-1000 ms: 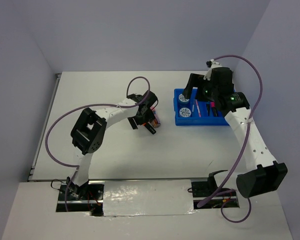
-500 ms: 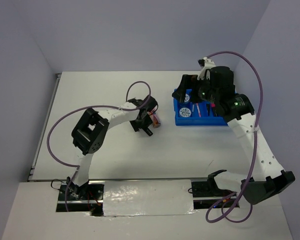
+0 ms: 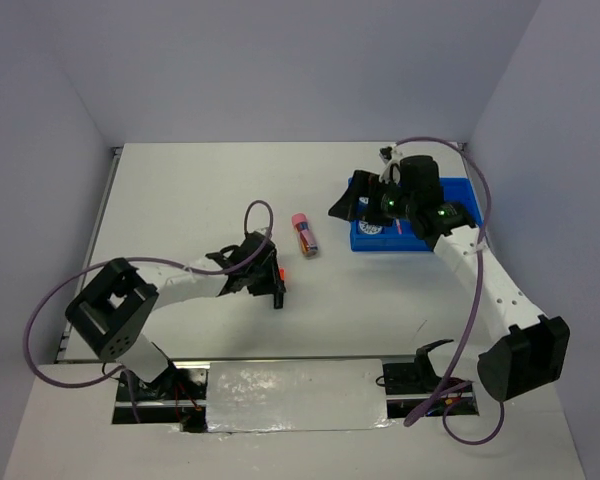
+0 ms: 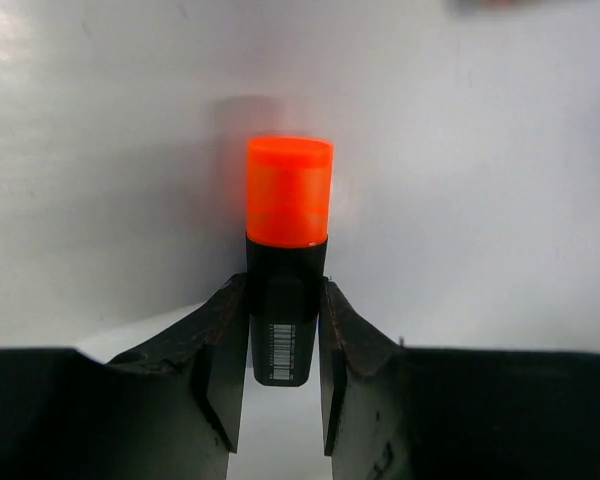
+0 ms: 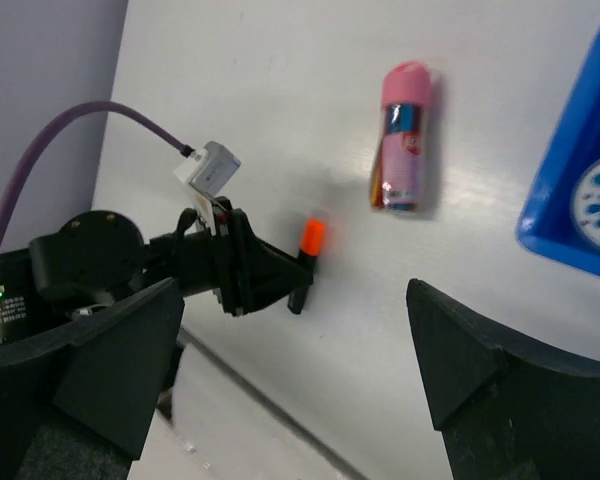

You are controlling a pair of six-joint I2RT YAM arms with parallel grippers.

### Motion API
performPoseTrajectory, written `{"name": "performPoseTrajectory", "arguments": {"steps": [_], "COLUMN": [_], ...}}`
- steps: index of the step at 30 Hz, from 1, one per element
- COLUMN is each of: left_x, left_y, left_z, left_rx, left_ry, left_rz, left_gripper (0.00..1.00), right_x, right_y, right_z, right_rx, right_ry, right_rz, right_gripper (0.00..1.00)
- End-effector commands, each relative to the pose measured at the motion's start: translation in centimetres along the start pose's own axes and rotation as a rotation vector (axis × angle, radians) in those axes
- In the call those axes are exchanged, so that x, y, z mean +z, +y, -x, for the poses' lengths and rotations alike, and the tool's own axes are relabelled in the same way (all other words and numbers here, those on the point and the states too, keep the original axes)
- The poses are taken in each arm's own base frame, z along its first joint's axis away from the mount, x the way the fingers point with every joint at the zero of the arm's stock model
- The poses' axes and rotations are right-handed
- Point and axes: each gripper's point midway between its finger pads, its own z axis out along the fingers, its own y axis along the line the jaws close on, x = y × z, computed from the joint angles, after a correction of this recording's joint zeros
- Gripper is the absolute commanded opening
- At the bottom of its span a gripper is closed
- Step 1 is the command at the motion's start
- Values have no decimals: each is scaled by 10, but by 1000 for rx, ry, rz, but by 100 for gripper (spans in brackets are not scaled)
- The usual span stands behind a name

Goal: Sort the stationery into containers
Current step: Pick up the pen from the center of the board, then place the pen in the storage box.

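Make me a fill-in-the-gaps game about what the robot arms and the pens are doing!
The jaws of the left arm are shut on a highlighter with an ____ cap.
The tube lying on the table has a ____ cap.
The tray is coloured ____.
The jaws of the right arm are ____.
Missing words: orange, pink, blue, open.

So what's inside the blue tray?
One round blue-white tape roll shows in a corner of the blue tray. The right arm hangs over the rest, but a pink pen and part of a second roll show too.
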Motion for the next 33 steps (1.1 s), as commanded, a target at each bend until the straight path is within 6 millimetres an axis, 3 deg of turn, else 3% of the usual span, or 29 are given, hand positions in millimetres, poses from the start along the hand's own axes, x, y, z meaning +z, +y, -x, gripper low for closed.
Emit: {"name": "performPoseTrajectory", "arguments": {"steps": [1, 3, 4, 8, 16, 22, 27, 29, 30, 31, 32, 33], "left_x": [-20, -39, -58, -100, -124, -140, -144, -142, -141, -140, -136, -135], "left_y": [-8, -22, -39, -69, -105, -132, -138, -136, -133, -131, -129, -125], "left_z": [-29, -25, -14, 4, 25, 44, 62, 68, 74, 76, 79, 84], "left_rx": [182, 245, 267, 351, 361, 342, 326, 311, 293, 286, 276, 262], "left_ry": [63, 19, -43, -140, -194, -247, -282, -291, -298, -299, -299, -293], "left_rz": [-187, -294, -373, -519, -622, -686, -692, -685, -675, -672, -657, -622], "left_gripper": [0, 0, 0, 0, 0, 0, 0, 1, 9, 19, 59, 88], "right_x": [22, 35, 39, 60, 84, 92, 89, 88, 86, 85, 85, 84], "right_y": [20, 13, 18, 36, 57, 51, 60, 67, 72, 74, 74, 73], "right_z": [-6, -26, -26, -56, -78, -91, -90, -87, -88, -85, -81, -71], "right_rx": [77, 133, 164, 182, 222, 236, 251, 260, 263, 248, 226, 202], "right_ry": [4, 41, 34, 73, 76, 89, 93, 90, 103, 98, 91, 71], "right_rz": [172, 173, 194, 167, 106, -3, 35, 71, 99, 114, 118, 111], "right_gripper": [100, 99, 99, 97, 89, 79, 53, 31, 11, 0, 0, 0]}}
